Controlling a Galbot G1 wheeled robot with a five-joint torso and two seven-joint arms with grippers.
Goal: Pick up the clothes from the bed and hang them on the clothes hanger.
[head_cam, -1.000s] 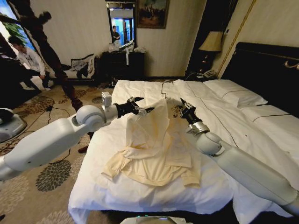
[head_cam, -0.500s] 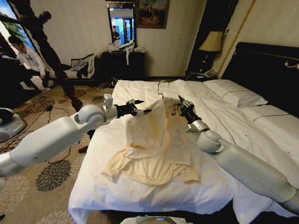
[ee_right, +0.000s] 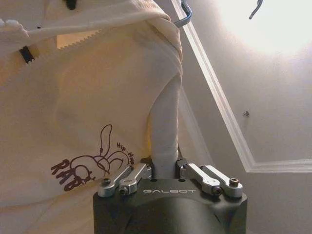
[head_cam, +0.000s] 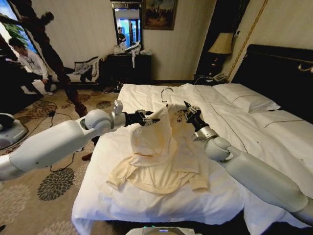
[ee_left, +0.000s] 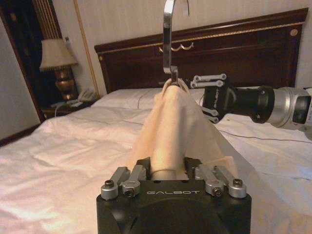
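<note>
The clothes (head_cam: 156, 156), a cream long-sleeved top, are held up by the shoulders over the bed (head_cam: 146, 200), with hem and sleeves still lying on the white duvet. My left gripper (head_cam: 151, 119) is closing on one cloth-covered shoulder (ee_left: 165, 126). At the other shoulder (ee_right: 163, 122), my right gripper (head_cam: 185, 111) is shut. The clothes hanger's silver hook (ee_left: 168, 39) sticks up out of the neck (head_cam: 166, 94), while its black body is hidden under the fabric. A brown print (ee_right: 83, 168) shows on the top.
White pillows (head_cam: 244, 95) and a dark headboard (head_cam: 279, 68) lie to the right. A lamp (head_cam: 222, 44) stands on the nightstand beyond the bed. A dresser with mirror (head_cam: 128, 63) is at the far wall. Patterned carpet (head_cam: 49, 181) with cables runs along the bed's left side.
Both grippers have drawn closer together, bunching the top's upper part narrower between them. The hook now stands up above the neck.
</note>
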